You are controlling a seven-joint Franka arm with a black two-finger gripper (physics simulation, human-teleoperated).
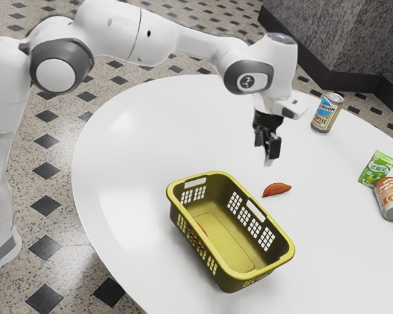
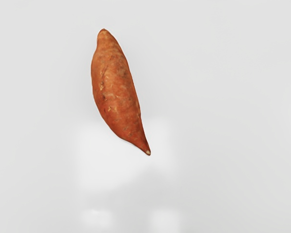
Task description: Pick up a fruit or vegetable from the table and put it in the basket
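Fingers (image 1: 274, 148): empty; cannot tell how far open
Sweet potato (image 1: 277, 190): on table (image 1: 137, 131), near basket (image 1: 232, 281)
Basket: something red (image 1: 203, 229) inside

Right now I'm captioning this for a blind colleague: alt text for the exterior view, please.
A robot's hand hangs over a white table, near a sweet potato beside a yellow basket. Something red, partly hidden, lies inside the basket. Toward the exterior view's right are a blue-labelled can, a brown can and a green carton.
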